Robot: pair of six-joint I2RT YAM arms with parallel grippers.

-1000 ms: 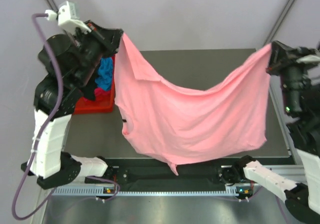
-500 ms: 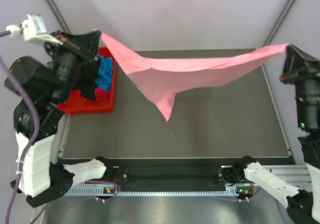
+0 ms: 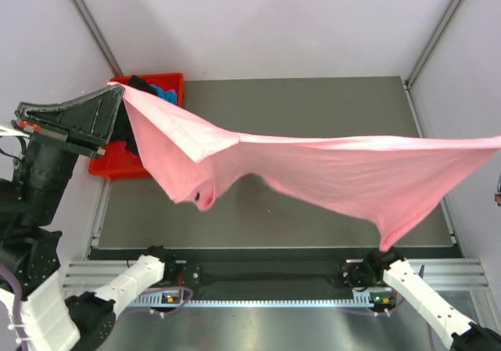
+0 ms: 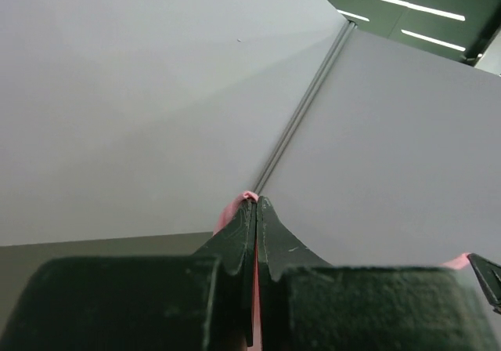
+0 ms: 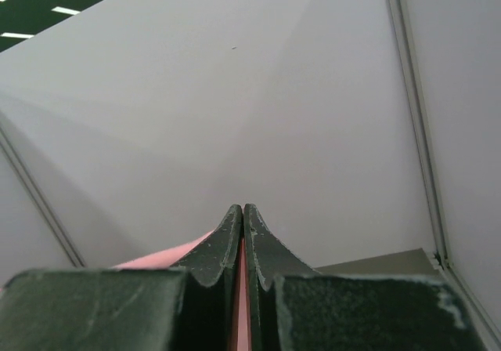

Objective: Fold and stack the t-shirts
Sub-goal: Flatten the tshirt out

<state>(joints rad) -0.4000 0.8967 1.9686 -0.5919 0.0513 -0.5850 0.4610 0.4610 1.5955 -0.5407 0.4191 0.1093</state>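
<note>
Jaws of left gripper (image 4: 252, 204) and right gripper (image 5: 242, 210) clamped together on a light pink soft-cloth t-shirt (image 3: 337, 171)
A sliver of pink shows squeezed between each pair of black fingertips; the shirt hangs stretched in the air between them above the dark grey table (image 3: 313, 100), taut along its top edge, sagging and creased below, its left end over a red plastic bin (image 3: 168, 77) holding crumpled bright blue cloth (image 3: 162, 93)

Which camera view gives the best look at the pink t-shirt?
The top external view: nearly the whole pink t-shirt hangs stretched wide above the table. The left wrist view shows only a pink sliver pinched between the left fingers; the right wrist view the same between the right fingers.
</note>
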